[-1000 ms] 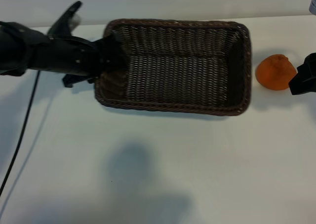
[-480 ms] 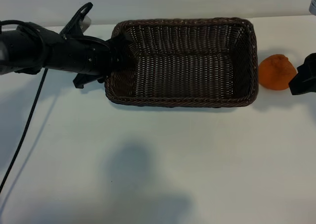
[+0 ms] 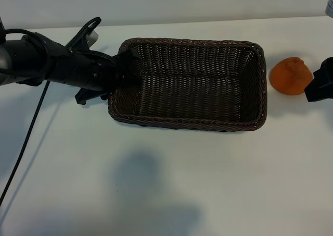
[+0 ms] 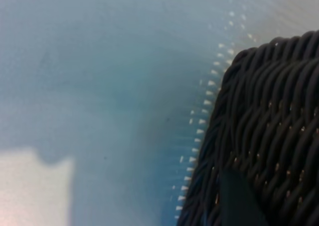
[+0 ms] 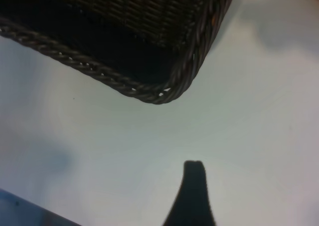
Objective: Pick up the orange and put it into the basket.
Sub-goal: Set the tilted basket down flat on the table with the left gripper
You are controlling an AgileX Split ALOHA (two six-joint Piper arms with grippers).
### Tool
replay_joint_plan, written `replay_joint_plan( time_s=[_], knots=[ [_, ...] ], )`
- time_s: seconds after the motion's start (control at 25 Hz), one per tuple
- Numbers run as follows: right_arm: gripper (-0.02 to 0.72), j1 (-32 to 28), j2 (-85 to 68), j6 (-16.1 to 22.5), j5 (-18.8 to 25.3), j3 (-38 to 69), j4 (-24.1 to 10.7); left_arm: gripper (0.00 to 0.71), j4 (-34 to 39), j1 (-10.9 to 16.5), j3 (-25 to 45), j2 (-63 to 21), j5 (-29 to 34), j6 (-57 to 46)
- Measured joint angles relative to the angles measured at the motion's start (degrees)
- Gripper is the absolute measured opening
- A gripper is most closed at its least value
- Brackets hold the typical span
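One arm sits close: the right gripper (image 3: 318,85), jaws spread, is just right of the orange (image 3: 290,76), while the left gripper (image 3: 122,72) pinches the basket (image 3: 208,124) rim's left end.

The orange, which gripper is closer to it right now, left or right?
Right. The right gripper sits just beside the orange, at the exterior view's right edge. The left gripper is across the basket, gripping its far end.

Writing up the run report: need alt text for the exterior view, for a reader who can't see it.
Seen from above, the left gripper grips the left end of a dark woven basket on a white table. An orange sits on the table just right of the basket, beside the right gripper at the frame edge.
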Motion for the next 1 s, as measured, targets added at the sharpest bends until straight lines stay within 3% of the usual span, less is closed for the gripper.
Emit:
replay_joint_plan(
  time_s=[0.68,0.76,0.92,1.0],
  knots=[
    [0.580,0.00,0.00,0.00,0.19,0.00,0.00,0.353,0.21,0.00,0.99,0.06,0.41,-1.47],
    [0.580,0.00,0.00,0.00,0.19,0.00,0.00,0.402,0.21,0.00,0.99,0.06,1.23,-1.67],
    [0.580,0.00,0.00,-0.11,0.19,0.00,0.00,0.612,0.94,0.00,0.99,0.06,2.90,-1.99],
    [0.580,0.00,0.00,-0.11,0.19,0.00,0.00,0.683,1.38,0.00,0.99,0.06,3.30,-1.99]
  ],
)
